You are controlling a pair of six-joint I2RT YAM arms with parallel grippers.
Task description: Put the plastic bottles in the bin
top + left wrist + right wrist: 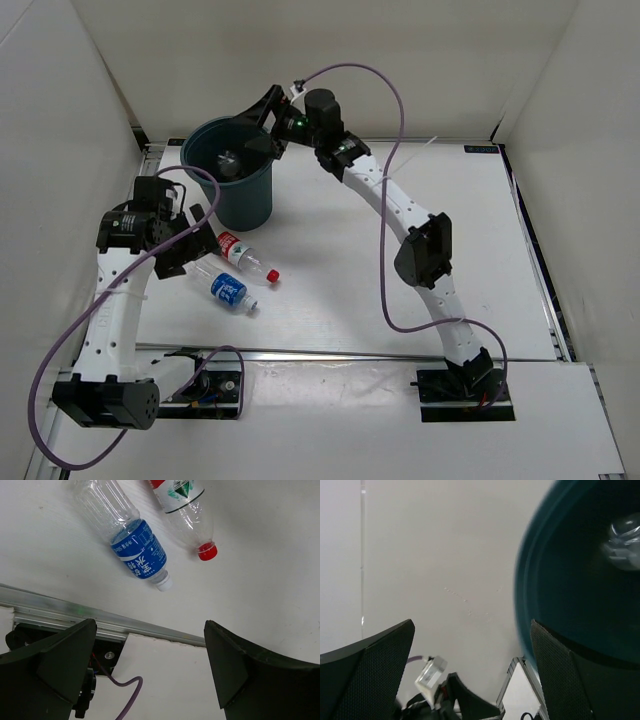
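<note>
Right claw [258, 130] spread above the bin [246, 203] rim; left claw [193, 240] spread near the red-label bottle [241, 253].

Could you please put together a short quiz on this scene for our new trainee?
1. True or false: the left end effector and the right end effector are both open and hold nothing.
2. How many bottles can be seen lying on the table, outside the bin? A) one B) two C) four
3. Short answer: which bottle on the table lies nearer the bin?

Key
1. True.
2. B: the red-label bottle and the blue-label bottle.
3. The red-label bottle.
</note>
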